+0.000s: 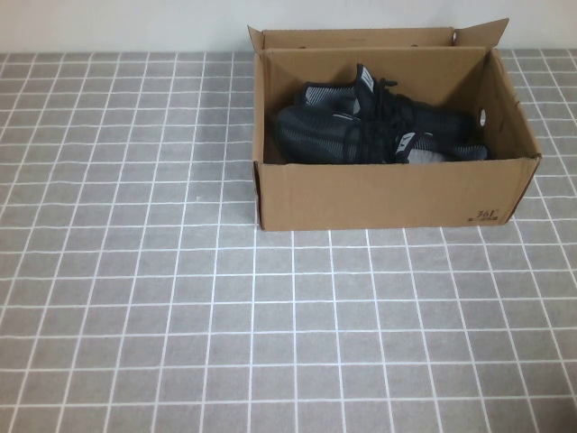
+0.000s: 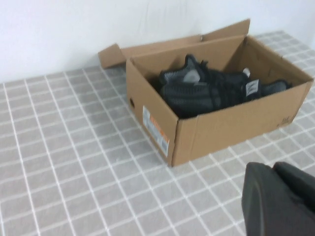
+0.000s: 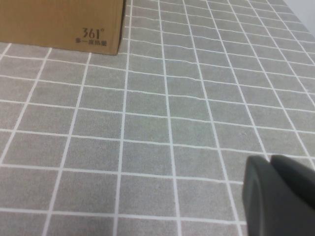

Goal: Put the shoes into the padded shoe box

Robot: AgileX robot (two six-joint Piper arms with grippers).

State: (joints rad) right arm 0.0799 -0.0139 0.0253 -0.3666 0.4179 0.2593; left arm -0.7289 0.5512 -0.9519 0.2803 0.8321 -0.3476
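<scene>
The brown cardboard shoe box (image 1: 388, 194) stands open at the far middle-right of the table, its flaps up. Both black knit sneakers (image 1: 379, 131) lie inside it, side by side, grey lining showing. The left wrist view shows the box (image 2: 236, 128) and the sneakers (image 2: 211, 88) from its left corner. My left gripper (image 2: 273, 166) is shut and empty, high over the tiles, well short of the box. My right gripper (image 3: 271, 159) is shut and empty over the tiles, away from the box's printed corner (image 3: 59, 24). Neither arm shows in the high view.
The table is covered by a grey cloth with a white grid (image 1: 270, 325). A white wall (image 1: 126, 23) runs right behind the box. A white and orange label (image 2: 155, 129) is on the box's left end.
</scene>
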